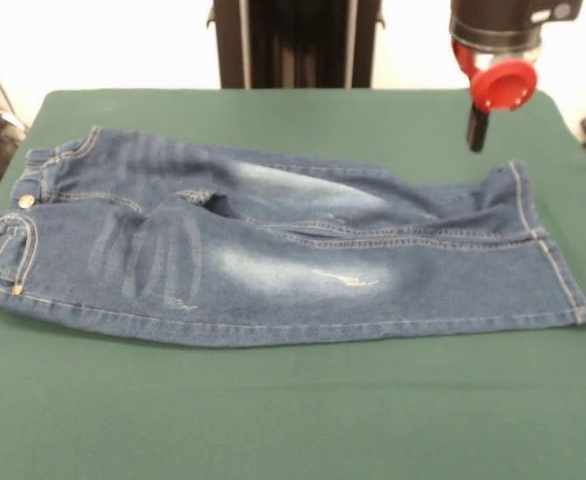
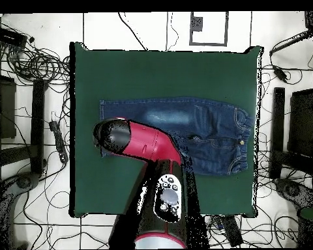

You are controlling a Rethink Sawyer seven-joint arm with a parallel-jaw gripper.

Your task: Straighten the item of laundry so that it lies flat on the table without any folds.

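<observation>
Hovering my gripper above the hem end of the jeans, holding nothing; can't tell how open it is. Jeans lie lengthwise across the green table, waistband at the right end from me, inner leg still rumpled.

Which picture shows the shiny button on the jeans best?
The front view: the brass button shows clearly at the waistband of the jeans. In the overhead view it is only a tiny speck near the waistband.

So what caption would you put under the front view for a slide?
Small blue jeans spread nearly flat on the green table, the robot's gripper hovering above the hem end.
</observation>
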